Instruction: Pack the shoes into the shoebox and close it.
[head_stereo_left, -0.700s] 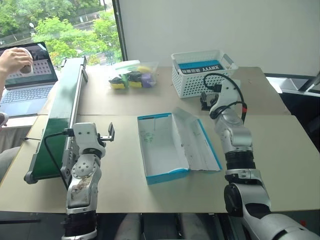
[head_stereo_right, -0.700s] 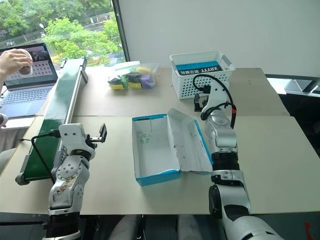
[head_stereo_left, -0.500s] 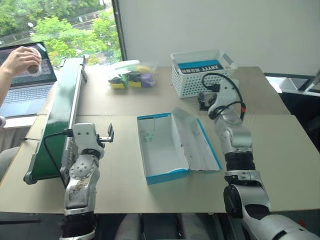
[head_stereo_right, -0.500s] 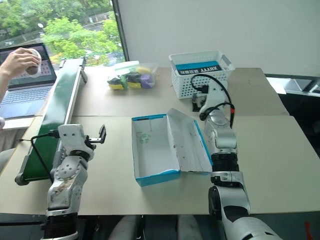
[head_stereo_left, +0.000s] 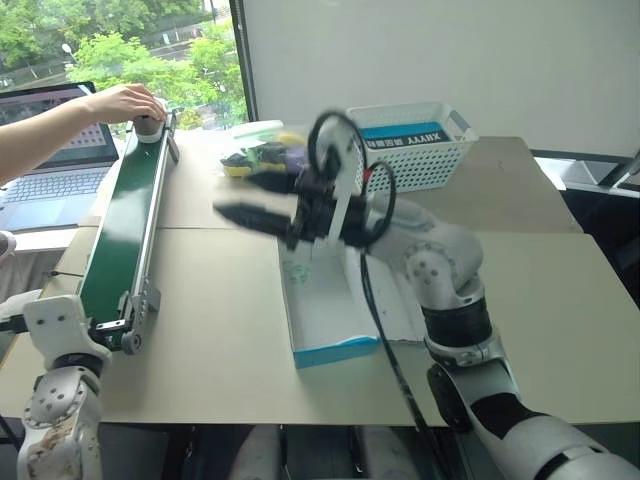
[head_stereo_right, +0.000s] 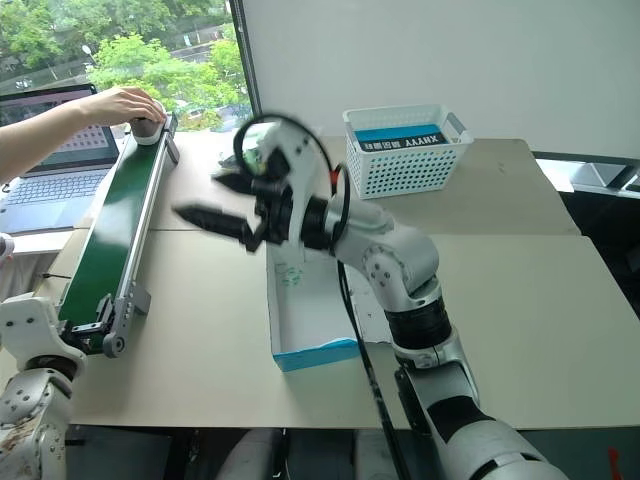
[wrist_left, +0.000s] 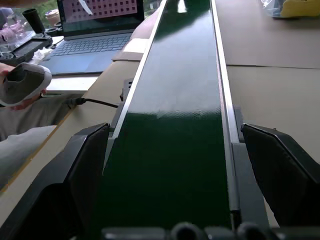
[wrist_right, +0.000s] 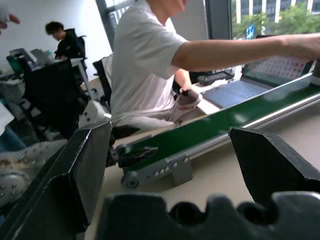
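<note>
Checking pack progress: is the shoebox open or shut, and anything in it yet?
Open. The shoebox lies on the table with its lid folded back; the white floor that shows holds no shoe. The right arm hides part of it.

The left gripper has its two black fingers spread wide, one either side of a long dark green conveyor belt with silver side rails that runs away between them. Beyond the fingers, beside the belt, an open grey laptop rests on a white surface past the beige table's edge. Off to the laptop's side, a hand holds a small grey-beige sneaker.
</note>
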